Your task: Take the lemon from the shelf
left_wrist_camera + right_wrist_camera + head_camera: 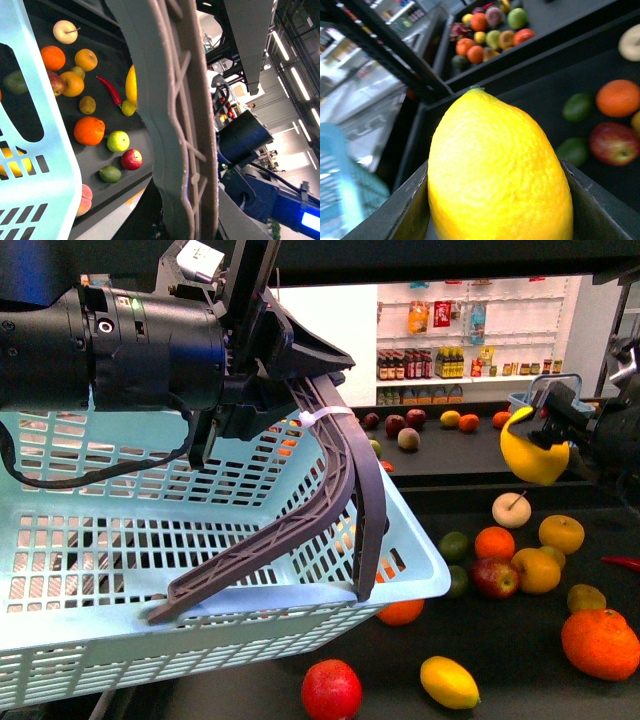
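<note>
— Lemon: where is it?
— Off the shelf and in the air above it, clamped in the right hand. The right wrist view shows a dark finger against each side, and the frame cuts off the fruit's lower end.
— The left hand?
— Closed on the grey handle of the pale blue basket, which hangs tilted. Its own camera shows mostly handle and a little of the dark fingers.
— What's hidden?
— The basket covers the shelf's left part, and one orange peeks from under its corner. I cannot tell what lies inside the basket.
— The trays?
— The lower tray holds oranges, apples, limes and a red chilli cut off at the edge. The upper tray holds a small cluster of fruit, oranges among them.
</note>
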`<act>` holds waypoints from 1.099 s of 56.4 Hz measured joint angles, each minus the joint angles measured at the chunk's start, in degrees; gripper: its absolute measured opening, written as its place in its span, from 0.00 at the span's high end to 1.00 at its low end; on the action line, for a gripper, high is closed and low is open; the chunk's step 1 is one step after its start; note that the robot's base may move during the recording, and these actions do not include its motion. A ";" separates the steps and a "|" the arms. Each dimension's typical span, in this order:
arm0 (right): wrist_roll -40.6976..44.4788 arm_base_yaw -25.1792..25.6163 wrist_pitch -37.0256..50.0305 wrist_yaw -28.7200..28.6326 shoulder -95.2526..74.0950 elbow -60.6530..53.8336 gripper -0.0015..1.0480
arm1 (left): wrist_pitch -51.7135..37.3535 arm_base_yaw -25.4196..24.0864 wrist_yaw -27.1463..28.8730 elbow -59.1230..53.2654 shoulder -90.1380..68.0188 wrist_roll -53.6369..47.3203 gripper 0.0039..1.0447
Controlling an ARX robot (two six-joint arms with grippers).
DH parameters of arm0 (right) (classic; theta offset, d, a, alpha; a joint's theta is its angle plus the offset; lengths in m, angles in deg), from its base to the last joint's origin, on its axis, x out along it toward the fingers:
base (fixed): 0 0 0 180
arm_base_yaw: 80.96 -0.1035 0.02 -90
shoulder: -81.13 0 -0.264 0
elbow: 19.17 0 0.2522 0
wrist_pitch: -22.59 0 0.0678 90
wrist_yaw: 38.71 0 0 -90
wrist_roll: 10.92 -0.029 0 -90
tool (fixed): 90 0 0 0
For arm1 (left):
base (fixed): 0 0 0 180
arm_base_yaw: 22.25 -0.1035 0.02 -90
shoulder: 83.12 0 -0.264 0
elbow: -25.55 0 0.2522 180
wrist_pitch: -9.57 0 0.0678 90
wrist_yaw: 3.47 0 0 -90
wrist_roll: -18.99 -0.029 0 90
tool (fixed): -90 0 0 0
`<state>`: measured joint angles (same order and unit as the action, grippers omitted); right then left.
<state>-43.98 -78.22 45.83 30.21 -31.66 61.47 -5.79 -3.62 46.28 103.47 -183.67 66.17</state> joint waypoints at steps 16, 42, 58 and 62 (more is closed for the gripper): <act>-5.16 -9.99 2.47 -6.97 4.42 -6.01 0.37 | 0.00 0.00 0.11 0.00 0.00 0.00 0.91; -3.15 -14.25 2.27 -5.70 3.34 -7.28 0.37 | 0.00 0.00 0.00 0.00 0.00 -0.02 0.91; -0.44 -15.61 1.55 -5.25 2.03 -7.72 0.26 | 0.00 0.00 0.07 0.00 0.02 0.00 0.91; -0.11 -15.76 1.55 -5.22 1.75 -7.74 0.17 | 0.00 0.00 0.02 0.00 0.02 -0.02 0.91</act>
<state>-44.09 -93.98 47.38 24.98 -29.91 53.73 -5.79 -3.62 46.31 103.47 -183.65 66.15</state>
